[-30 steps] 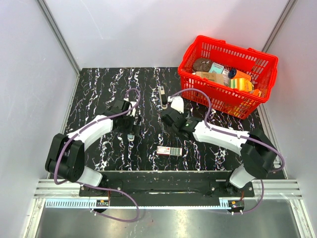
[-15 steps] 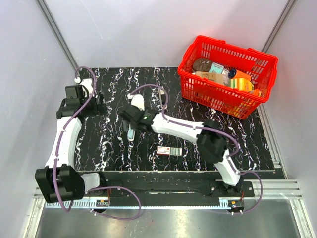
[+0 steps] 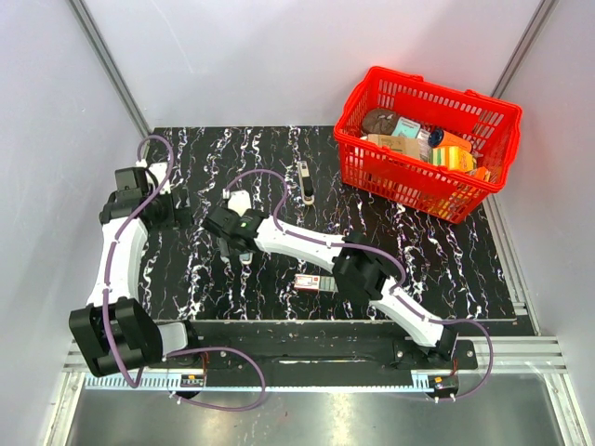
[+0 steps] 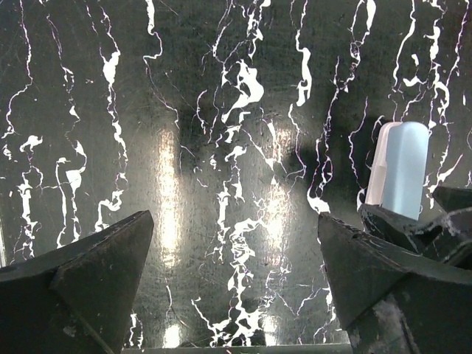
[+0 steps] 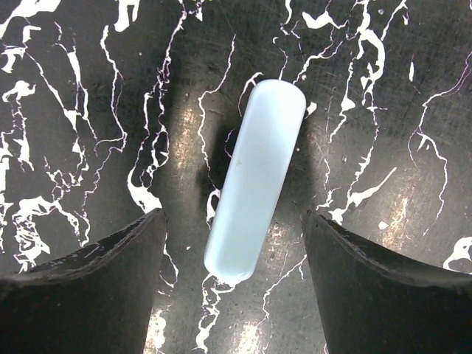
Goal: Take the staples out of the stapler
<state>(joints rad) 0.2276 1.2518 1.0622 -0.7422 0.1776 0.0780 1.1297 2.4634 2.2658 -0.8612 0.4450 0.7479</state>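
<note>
My right gripper (image 5: pixel 232 221) is spread wide, with the stapler (image 5: pixel 254 184) flat on the table (image 5: pixel 88 110) between its 2 fingers, apparently untouched. Left gripper (image 4: pixel 230 221) is also spread, holding nothing, off to the side.

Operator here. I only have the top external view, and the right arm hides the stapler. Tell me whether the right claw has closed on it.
Observer: No. In the right wrist view the right claw is open. The stapler lies flat on the table between its fingers, with a gap showing on each side.
Operator: Report the left claw too.
Observer: In the left wrist view the left claw is open, with only bare table between its fingers. The stapler's pale end shows beyond one finger, outside that gap.
</note>
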